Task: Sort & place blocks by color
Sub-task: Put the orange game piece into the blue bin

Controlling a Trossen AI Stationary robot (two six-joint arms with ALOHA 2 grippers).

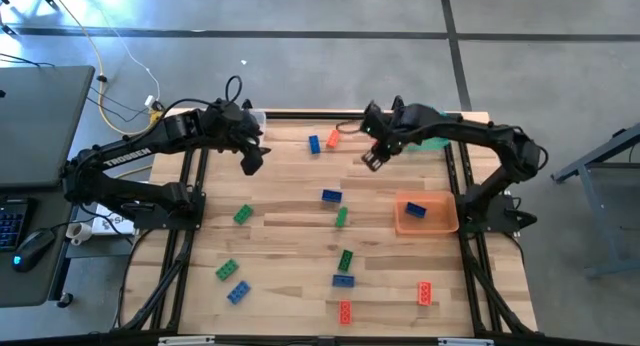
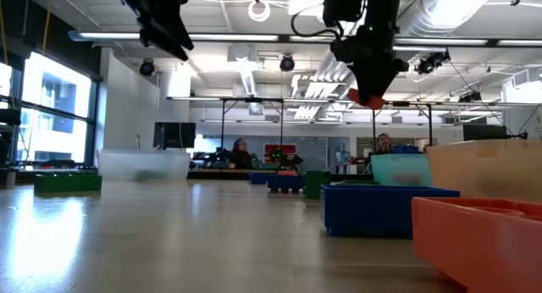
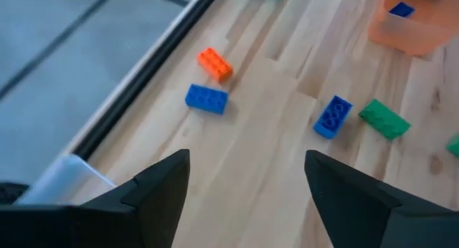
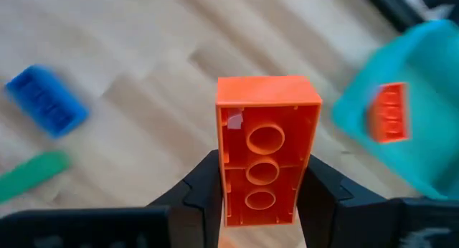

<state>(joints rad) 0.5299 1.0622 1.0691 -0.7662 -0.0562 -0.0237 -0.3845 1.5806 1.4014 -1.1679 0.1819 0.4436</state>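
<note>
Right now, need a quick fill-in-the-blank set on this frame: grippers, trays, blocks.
1. The right gripper is shut on a ____ block.
2. The orange tray holds one ____ block.
3. The left gripper holds nothing; its fingers are ____.
4. The teal tray already holds one ____ block.

Missing words: red; blue; open; red

Count, high view plus right wrist view:
Blue blocks (image 1: 331, 196) — 5.
Green blocks (image 1: 243, 215) — 4.
Red blocks (image 1: 345, 310) — 5 in all; 3 counted from above, 2 more from the wrist camera.
Trays — 3: one orange tray (image 1: 400, 224), one teal tray (image 1: 436, 142), one clear tray (image 2: 144, 164).
</note>
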